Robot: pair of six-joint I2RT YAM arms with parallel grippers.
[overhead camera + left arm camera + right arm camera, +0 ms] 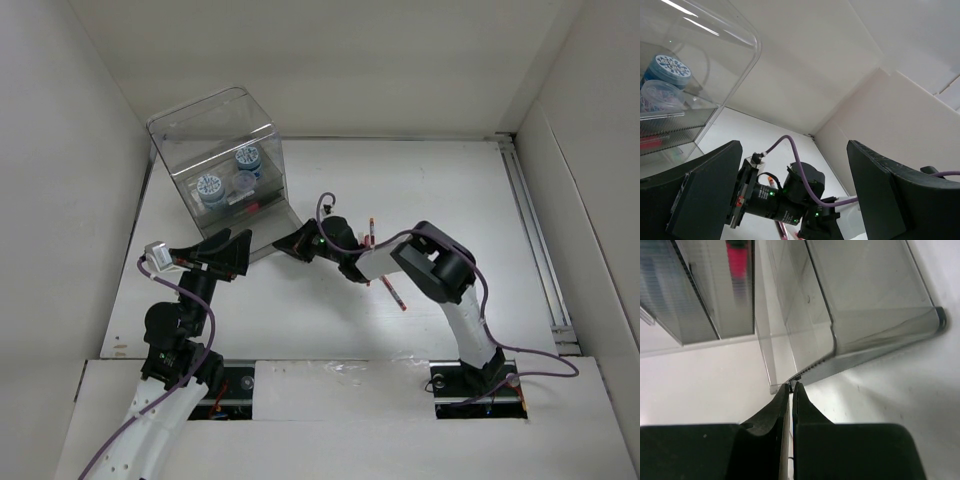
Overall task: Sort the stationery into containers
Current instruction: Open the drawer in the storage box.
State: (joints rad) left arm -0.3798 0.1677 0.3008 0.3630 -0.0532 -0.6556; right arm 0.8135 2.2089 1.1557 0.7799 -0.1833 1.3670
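Right wrist view: the right gripper (791, 386), fingers pinched together, touches the front of the drawer (875, 345); best push straight. Nearby, the left gripper (793, 145) hangs spread wide.

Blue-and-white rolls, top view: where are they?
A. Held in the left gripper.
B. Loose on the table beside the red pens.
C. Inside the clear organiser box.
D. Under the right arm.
C: both blue-and-white rolls show through the walls of the clear organiser box, standing inside it above its drawers.
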